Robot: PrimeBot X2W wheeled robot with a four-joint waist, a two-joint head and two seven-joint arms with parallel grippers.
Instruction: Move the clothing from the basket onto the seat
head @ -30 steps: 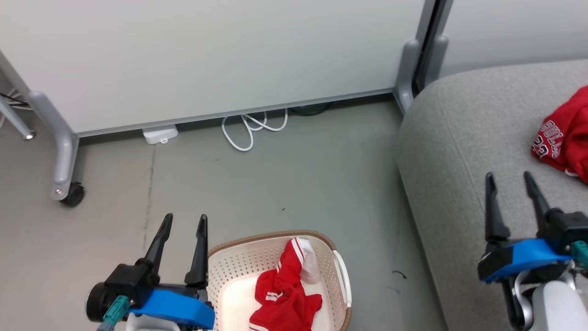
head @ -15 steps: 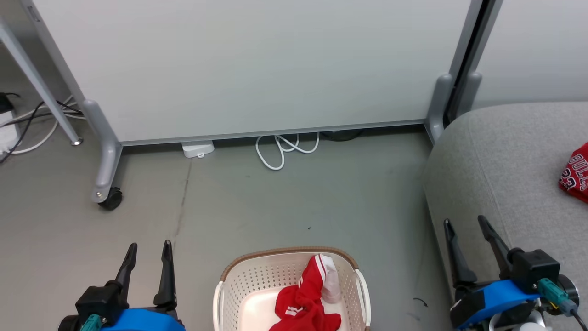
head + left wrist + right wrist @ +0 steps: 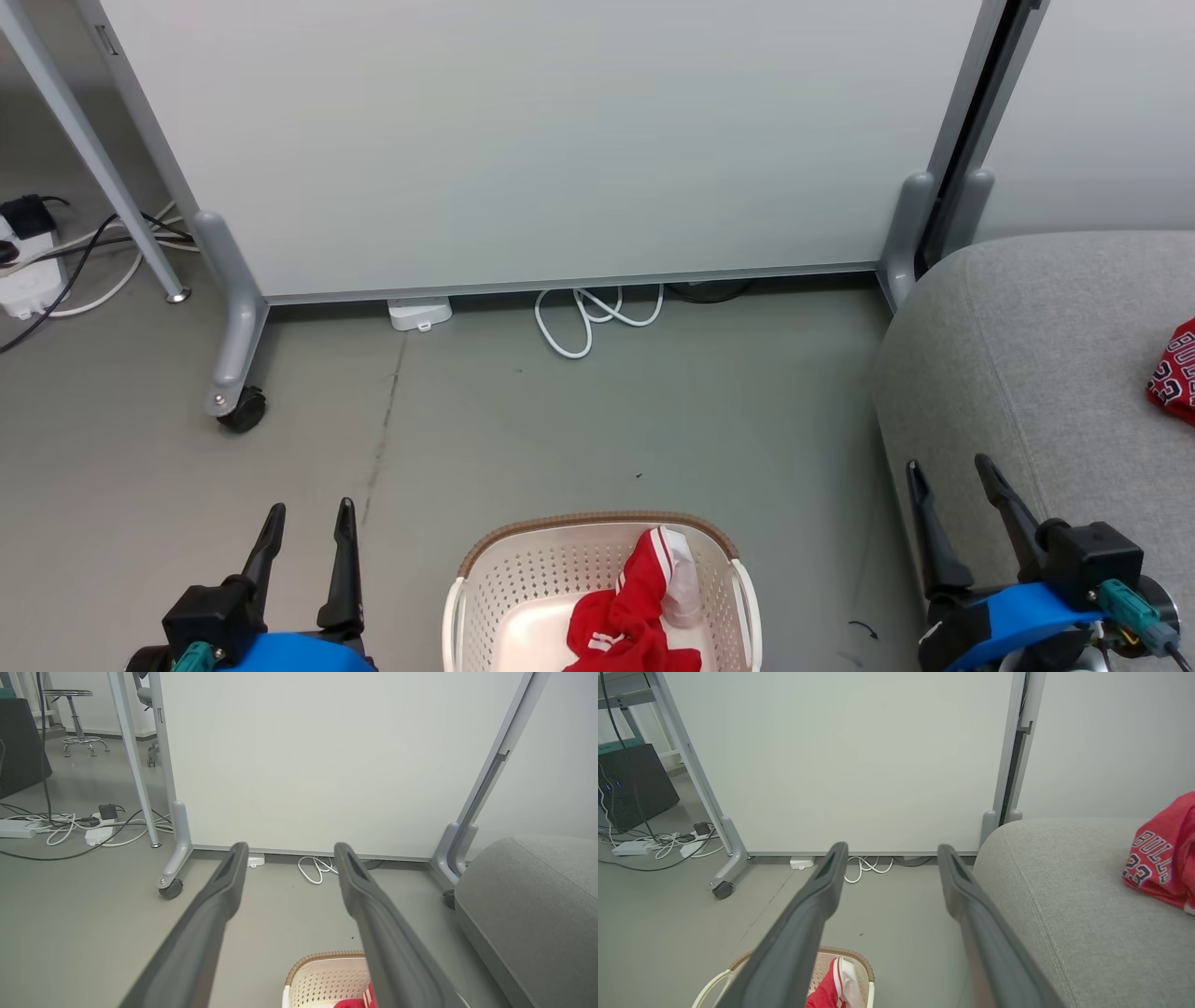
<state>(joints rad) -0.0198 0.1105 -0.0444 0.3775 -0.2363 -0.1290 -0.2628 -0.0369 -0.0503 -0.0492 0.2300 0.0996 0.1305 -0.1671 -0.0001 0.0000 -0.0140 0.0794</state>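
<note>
One basket [image 3: 509,588], red garment [image 3: 624,623] inside (crumpled)

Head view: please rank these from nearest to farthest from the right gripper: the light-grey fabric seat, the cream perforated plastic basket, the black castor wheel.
From the right gripper:
1. light-grey fabric seat, directly by its fingers, on the right.
2. cream perforated plastic basket, on the floor to its left.
3. black castor wheel, far to the left and further back.

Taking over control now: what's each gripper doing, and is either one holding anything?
Left gripper: open, holding nothing.
Right gripper: open, holding nothing.
</note>
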